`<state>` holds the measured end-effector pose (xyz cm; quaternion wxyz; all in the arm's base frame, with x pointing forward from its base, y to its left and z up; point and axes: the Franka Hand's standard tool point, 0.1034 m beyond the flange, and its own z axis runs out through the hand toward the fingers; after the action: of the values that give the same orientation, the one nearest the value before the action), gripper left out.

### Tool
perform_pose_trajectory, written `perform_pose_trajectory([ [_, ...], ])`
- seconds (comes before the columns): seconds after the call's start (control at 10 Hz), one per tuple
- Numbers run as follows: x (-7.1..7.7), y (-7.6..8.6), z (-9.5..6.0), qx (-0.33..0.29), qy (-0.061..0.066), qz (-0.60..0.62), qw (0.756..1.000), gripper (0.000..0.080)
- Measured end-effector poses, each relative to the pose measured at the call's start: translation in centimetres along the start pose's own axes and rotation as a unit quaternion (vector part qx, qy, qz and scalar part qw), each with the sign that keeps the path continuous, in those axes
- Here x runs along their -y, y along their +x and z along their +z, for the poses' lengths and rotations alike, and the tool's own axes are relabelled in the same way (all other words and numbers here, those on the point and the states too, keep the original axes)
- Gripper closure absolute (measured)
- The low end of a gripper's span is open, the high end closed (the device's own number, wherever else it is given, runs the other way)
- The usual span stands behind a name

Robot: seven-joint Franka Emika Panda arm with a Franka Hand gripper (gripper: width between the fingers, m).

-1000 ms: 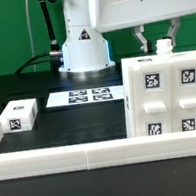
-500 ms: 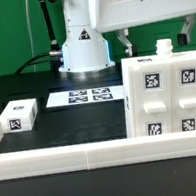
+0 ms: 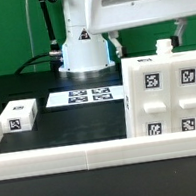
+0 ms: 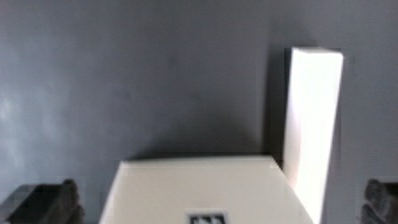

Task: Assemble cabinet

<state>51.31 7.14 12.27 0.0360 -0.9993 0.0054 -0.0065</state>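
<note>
Lowered slightly since one second ago, the two-finger gripper [image 4: 214, 198] hangs clear above the white plastic boxy cabinet body [image 3: 166, 91], which stands just to the exterior view's right of the thin flat white marker board [image 3: 85, 95]. Its fingertips [image 4: 48, 200] are spread wide, holding nothing. I judge a misaligned descent could strike the body's small white top post [image 3: 164, 46], toppling it.

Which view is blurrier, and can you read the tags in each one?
Wrist view: soft throughout, and the tag on the cabinet is smeared and unreadable. Exterior view: clearly sharper, with crisp tag patterns on the cabinet and bright white plastic under even light.
</note>
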Motion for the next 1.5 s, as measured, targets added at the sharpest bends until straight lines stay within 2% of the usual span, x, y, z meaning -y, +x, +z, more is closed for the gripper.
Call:
perform_pose_trajectory([
  [0.2,-1.4,-1.6,1.3,0.008,-0.003,0.013,1.000,0.0002],
  [0.5,-1.5,-1.6,1.3,0.008,-0.004,0.010,1.000,0.0002],
  [0.6,-1.8,-1.5,1.3,0.008,-0.004,0.009,1.000,0.0002],
  [0.7,-2.8,-1.5,1.3,0.007,-0.005,0.002,1.000,0.0002],
  [0.9,-7.1,-3.4,2.6,0.005,-0.014,-0.010,1.000,0.0002],
  [1.0,-8.7,-4.0,2.8,0.011,-0.017,-0.012,1.000,0.0002],
  [1.3,-15.6,-5.5,3.8,0.020,-0.026,-0.016,0.999,0.0002],
  [1.5,-19.0,-6.2,3.7,0.022,-0.028,-0.019,0.999,0.0002],
])
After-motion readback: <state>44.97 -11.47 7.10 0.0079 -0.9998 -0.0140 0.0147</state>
